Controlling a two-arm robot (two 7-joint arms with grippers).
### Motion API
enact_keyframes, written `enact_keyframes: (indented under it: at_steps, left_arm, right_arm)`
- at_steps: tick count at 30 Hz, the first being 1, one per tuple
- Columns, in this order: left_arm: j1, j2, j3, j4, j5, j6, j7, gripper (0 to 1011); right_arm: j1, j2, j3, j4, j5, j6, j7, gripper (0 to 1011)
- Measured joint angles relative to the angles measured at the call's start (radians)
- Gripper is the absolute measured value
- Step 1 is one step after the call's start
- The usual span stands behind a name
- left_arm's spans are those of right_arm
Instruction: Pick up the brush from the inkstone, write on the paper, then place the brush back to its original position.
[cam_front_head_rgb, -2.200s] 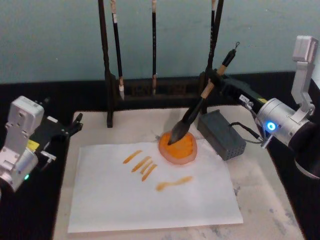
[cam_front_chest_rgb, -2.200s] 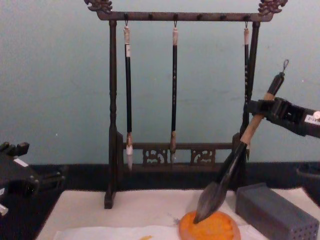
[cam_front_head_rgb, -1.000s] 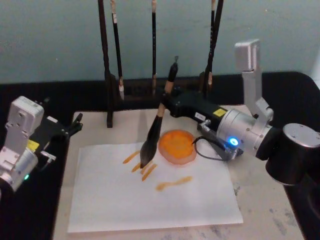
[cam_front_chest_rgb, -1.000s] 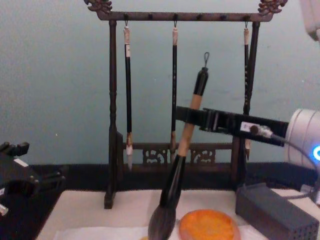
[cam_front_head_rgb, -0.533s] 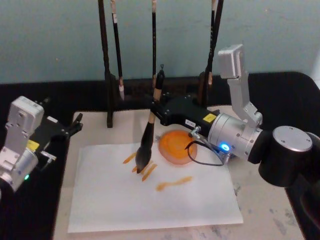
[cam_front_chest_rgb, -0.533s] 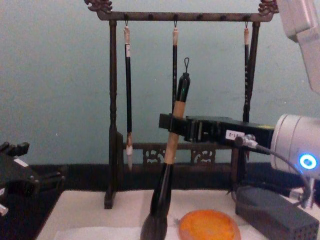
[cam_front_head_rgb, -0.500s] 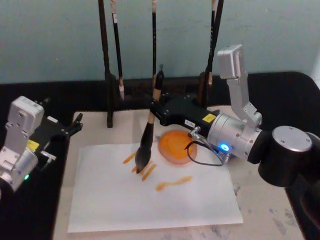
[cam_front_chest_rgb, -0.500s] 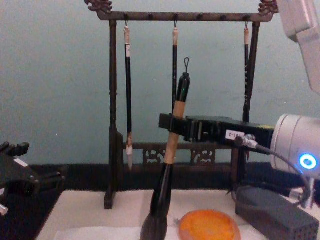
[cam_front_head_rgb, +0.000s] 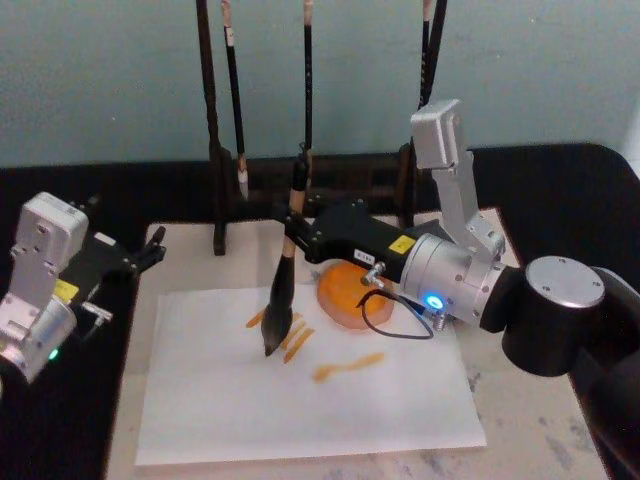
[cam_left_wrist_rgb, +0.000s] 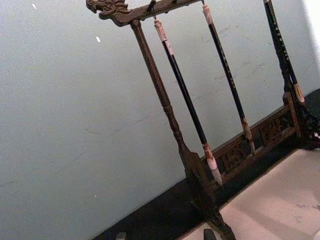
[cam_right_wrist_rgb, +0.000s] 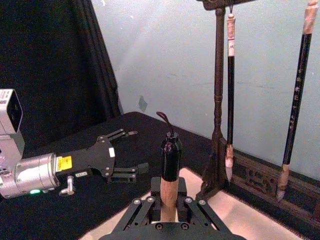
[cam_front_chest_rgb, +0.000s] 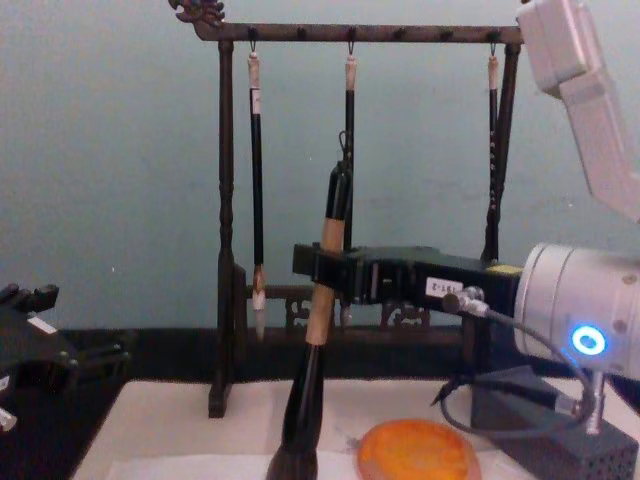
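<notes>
Right gripper (cam_front_head_rgb: 292, 228) clamps the brush (cam_front_head_rgb: 279, 295) on its stiff bamboo mid-handle — likely light, bristles soft — tip down on the paper (cam_front_head_rgb: 300, 400) beside the inkstone (cam_front_head_rgb: 340, 296); left gripper (cam_front_head_rgb: 150, 250) parked left, fingers apart.

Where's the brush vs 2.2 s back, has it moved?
Yes. The brush left the inkstone, going to the robot's left; the right end effector now holds its tip at the orange strokes on the paper.
</notes>
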Motion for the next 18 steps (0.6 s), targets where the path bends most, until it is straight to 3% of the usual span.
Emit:
enact_keyframes:
  at_steps: [18]
  left_arm:
    - [0.0, 0.0, 0.0, 0.0, 0.0, 0.0, 0.0, 1001]
  right_arm:
    - [-0.006, -0.02, 0.02, 0.018, -0.054, -0.006, 0.005, 177]
